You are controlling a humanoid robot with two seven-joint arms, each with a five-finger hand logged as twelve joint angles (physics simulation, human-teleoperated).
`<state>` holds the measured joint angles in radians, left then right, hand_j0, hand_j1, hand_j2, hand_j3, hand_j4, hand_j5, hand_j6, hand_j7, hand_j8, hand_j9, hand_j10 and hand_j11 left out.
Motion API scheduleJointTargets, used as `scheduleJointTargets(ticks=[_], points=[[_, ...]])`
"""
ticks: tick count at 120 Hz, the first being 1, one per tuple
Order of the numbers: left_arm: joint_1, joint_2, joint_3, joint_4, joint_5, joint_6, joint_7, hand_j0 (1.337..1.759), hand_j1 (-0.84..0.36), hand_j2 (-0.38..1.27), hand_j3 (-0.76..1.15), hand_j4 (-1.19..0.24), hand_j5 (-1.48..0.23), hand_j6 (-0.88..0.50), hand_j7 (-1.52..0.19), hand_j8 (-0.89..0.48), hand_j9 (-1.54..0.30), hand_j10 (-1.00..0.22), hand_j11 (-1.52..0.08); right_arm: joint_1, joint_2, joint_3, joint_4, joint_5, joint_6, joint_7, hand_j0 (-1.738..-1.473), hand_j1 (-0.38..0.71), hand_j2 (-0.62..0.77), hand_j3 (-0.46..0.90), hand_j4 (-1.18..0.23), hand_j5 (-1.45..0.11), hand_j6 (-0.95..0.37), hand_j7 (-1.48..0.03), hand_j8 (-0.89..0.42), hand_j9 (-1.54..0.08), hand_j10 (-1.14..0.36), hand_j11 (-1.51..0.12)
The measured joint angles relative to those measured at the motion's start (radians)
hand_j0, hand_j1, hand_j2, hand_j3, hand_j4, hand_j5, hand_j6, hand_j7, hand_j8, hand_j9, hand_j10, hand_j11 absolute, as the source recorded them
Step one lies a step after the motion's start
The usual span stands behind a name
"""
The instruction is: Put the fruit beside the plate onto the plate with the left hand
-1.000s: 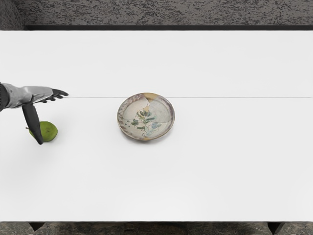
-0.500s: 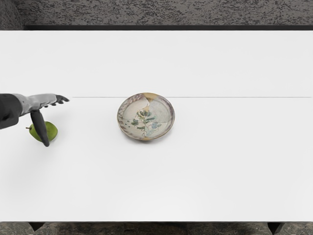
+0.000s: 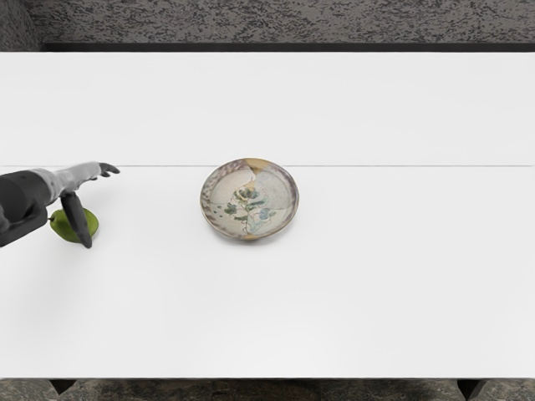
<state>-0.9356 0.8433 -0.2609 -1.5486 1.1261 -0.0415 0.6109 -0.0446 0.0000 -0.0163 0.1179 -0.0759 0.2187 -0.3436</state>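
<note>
**Hand over the green fruit**

I see my left hand point(image 3: 77, 180) at the left side of the white table point(image 3: 376, 276). Its fingers point(image 3: 107, 170) are stretched out flat and grip nothing. The dark thumb point(image 3: 80, 229) points down across the front of the green fruit point(image 3: 58, 225). The fruit sits on the table under the hand. The painted plate point(image 3: 288, 189) is well apart from it, off to the right, with nothing on it.

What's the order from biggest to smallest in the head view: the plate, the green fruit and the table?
1. table, by far the largest
2. plate
3. green fruit, clearly the smallest, though the left hand partly covers it
</note>
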Motion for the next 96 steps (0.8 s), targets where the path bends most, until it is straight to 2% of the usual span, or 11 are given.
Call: scheduleJointTargets(ticks=[42,96], points=[[0.0,0.007,0.051,-0.004,0.002,0.055,0.0,1.658,0.18,0.03,0.0,-0.15,-0.19,-0.16,-0.19,-0.16,-0.19,-0.15,-0.19,0.0,0.0,0.001,-0.001,0.001,-0.001,0.0,-1.658,-0.35,0.0,0.0,0.0,0.0,0.0,0.0,0.0,0.0,0.0,0.0],[0.015,0.019,0.06,-0.005,0.01,0.08,0.0,1.658,0.1,0.05,0.0,-0.21,-0.27,-0.22,-0.27,-0.22,-0.27,-0.21,-0.27,0.0,0.0,0.001,-0.001,0.001,-0.001,0.0,-1.658,-0.35,0.0,0.0,0.0,0.0,0.0,0.0,0.0,0.0,0.0,0.0]])
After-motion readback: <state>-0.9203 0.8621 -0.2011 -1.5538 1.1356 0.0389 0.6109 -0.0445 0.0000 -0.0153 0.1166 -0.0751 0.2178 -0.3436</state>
